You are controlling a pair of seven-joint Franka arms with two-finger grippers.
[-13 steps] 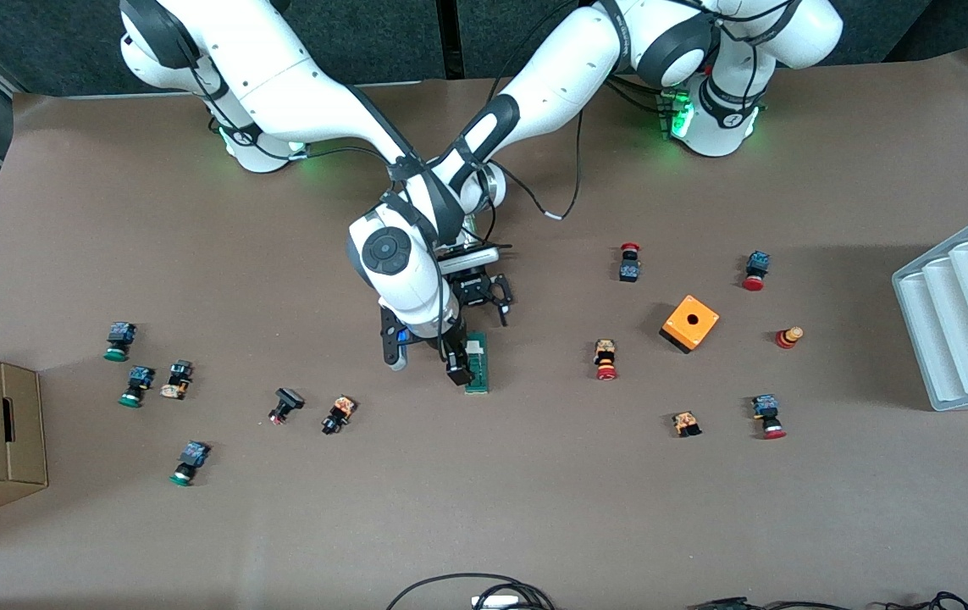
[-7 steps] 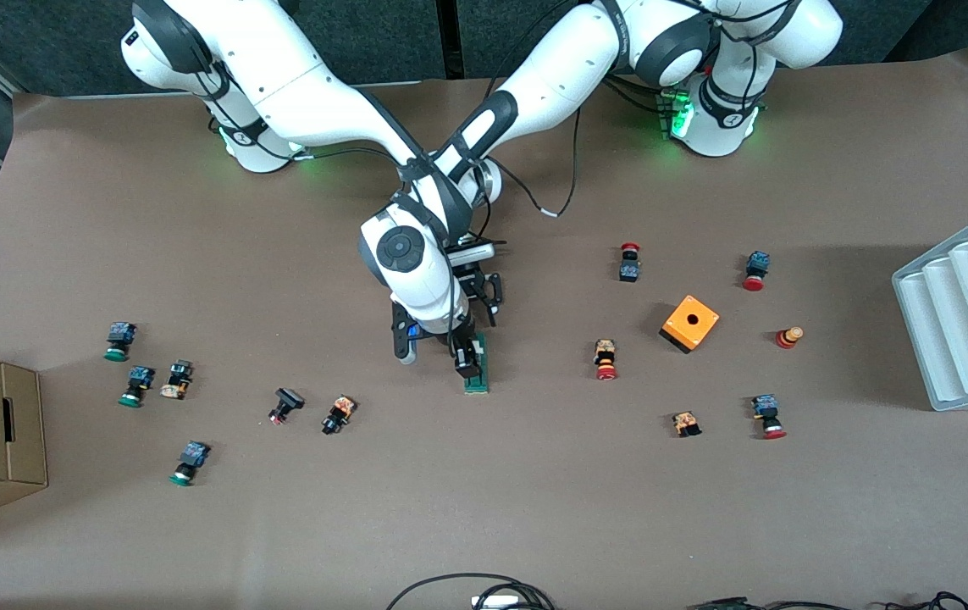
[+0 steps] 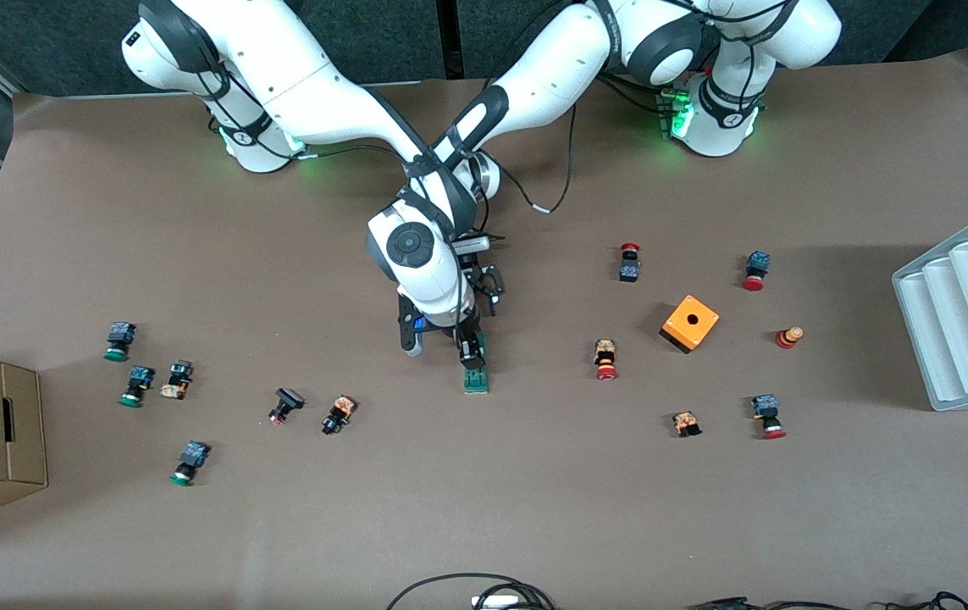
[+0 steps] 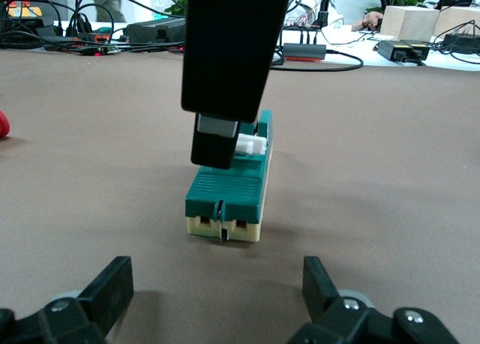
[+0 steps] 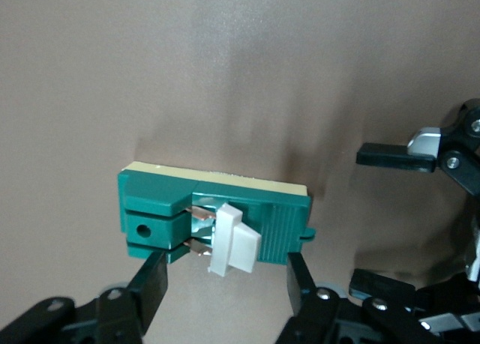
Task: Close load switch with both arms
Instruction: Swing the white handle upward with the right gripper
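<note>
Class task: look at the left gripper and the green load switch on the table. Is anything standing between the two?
Nothing on the table does: in the left wrist view, bare surface runs from the open left gripper to the load switch. The right gripper straddles the switch from above, its fingers beside the white slider.

**One high camera, two close wrist cameras**

The front view looks down from high across the table [image 3: 534, 508], facing both arm bases and taking in most of its top. The left wrist view sits low and near, looking level along the table at the load switch [image 4: 227, 198]. The right wrist view looks down on it from close above. All three share that switch.
</note>
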